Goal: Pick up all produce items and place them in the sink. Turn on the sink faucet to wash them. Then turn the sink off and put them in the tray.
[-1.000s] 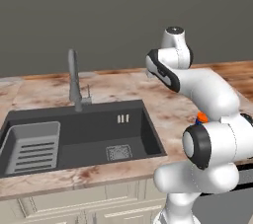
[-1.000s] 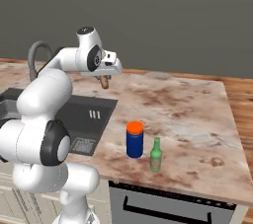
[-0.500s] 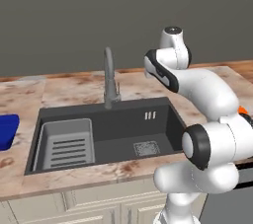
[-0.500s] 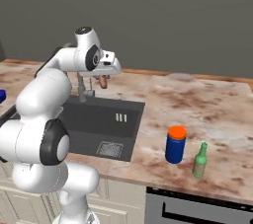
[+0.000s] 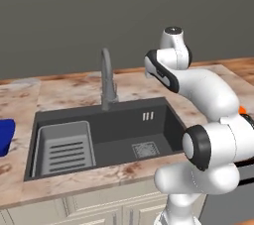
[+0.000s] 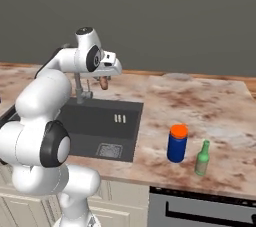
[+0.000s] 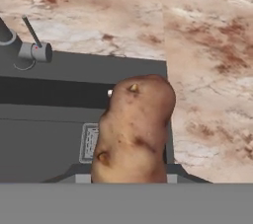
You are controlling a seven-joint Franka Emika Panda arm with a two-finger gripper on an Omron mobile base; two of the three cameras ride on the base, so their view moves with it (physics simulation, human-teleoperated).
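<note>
Potato [image 7: 133,131]: one lumpy orange-brown produce item, seen large in the hand view, held upright and clenched in the gripper [image 6: 103,82]. In the right base view the same piece [image 6: 103,83] is seen hanging below the hand, raised in the air above the right part of the sink [image 6: 97,127], clear of the basin floor.

Sink [image 5: 124,135]: dark grey recessed basin, with a square drain grate [image 5: 146,149] on its floor and three small slots [image 5: 148,116] on its back wall. A light grey slatted rack insert [image 5: 64,148] is set in its left part.

Sink faucet [image 5: 105,78]: tall grey gooseneck tap, mounted behind the basin at mid-length; its base and thin lever [image 7: 30,45] are seen at the upper left of the hand view. Running water cannot be made out.

Tray [image 5: 5,136]: bright blue, partly cut off at the left edge of the left base view, resting on the counter [image 6: 200,111] to the left of the sink.

Other items, on the marbled brown counter to the right of the sink in the right base view: a blue canister with an orange lid [image 6: 177,143], and a small green bottle [image 6: 202,158] just beside it, the two standing apart from each other.
</note>
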